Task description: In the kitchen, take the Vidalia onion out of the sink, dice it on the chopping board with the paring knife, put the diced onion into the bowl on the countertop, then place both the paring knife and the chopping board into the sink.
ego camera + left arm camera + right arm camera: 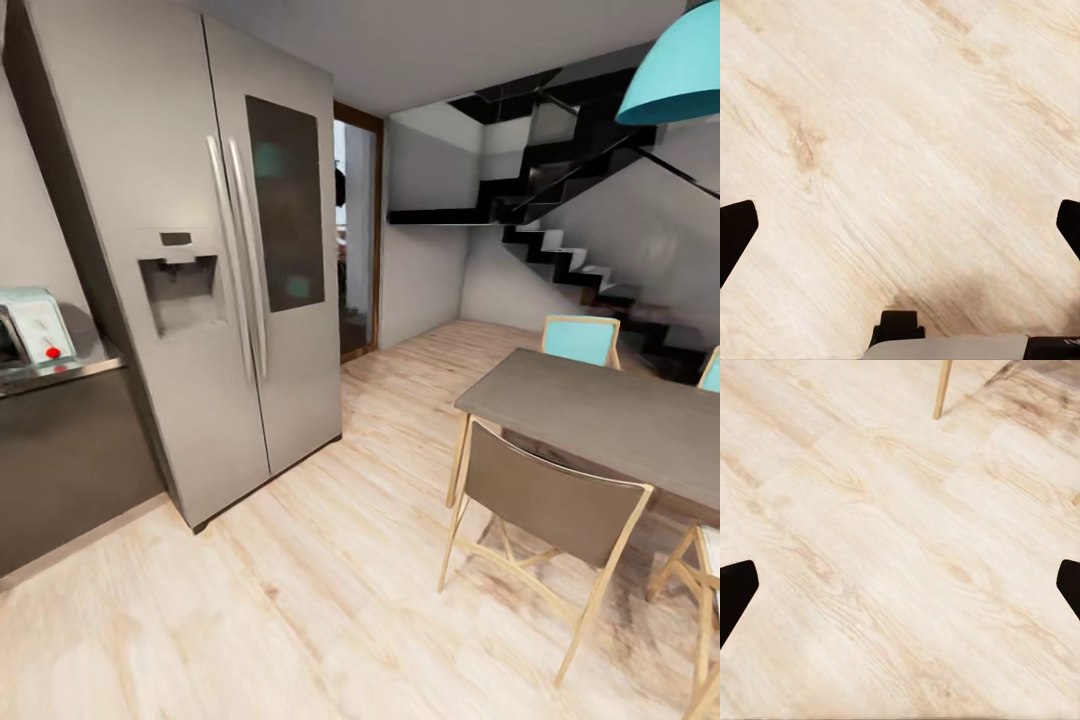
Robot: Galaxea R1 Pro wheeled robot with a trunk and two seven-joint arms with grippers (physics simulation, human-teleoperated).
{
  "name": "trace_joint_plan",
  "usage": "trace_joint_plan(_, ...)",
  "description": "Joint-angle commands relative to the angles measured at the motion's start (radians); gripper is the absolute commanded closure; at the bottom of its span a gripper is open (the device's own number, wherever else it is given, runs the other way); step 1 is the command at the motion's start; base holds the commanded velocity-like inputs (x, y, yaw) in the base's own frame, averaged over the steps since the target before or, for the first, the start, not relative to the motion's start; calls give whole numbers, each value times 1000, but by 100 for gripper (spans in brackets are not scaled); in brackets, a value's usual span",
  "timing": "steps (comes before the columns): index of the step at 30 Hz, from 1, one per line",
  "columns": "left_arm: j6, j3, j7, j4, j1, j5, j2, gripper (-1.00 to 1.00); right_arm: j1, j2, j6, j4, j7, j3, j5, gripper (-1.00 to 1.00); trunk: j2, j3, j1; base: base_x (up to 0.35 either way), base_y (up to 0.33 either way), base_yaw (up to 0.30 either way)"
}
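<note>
Two-door steel fridge (225,290), pale grained wood floor (300,600), grey rectangular table (610,415).

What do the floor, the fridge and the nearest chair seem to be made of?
The floor looks like pale wood planks, with grain and seams visible. The fridge looks like brushed grey metal with a dull sheen. The chair has light wooden legs; its brown back may be fabric or plastic.

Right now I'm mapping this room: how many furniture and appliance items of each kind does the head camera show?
Fridge: 1
Dining table: 1
Chairs, brown-backed, teal-backed, two partly cut off: 4
Teal pendant lamp: 1
Staircase: 1
Total: 8
</note>
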Motion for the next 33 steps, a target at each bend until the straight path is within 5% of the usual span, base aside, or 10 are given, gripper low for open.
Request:
trace_joint_plan(1,-2,1,0,-1,0,1,0,-100,0,0,-2,0,0,0,0,-100,0,-1,0,-190,0,276)
trace_joint_plan(33,-3,0,0,0,0,1,-3,-100,0,2,-2,6,0,1,0,-100,0,-1,0,-28,0,276)
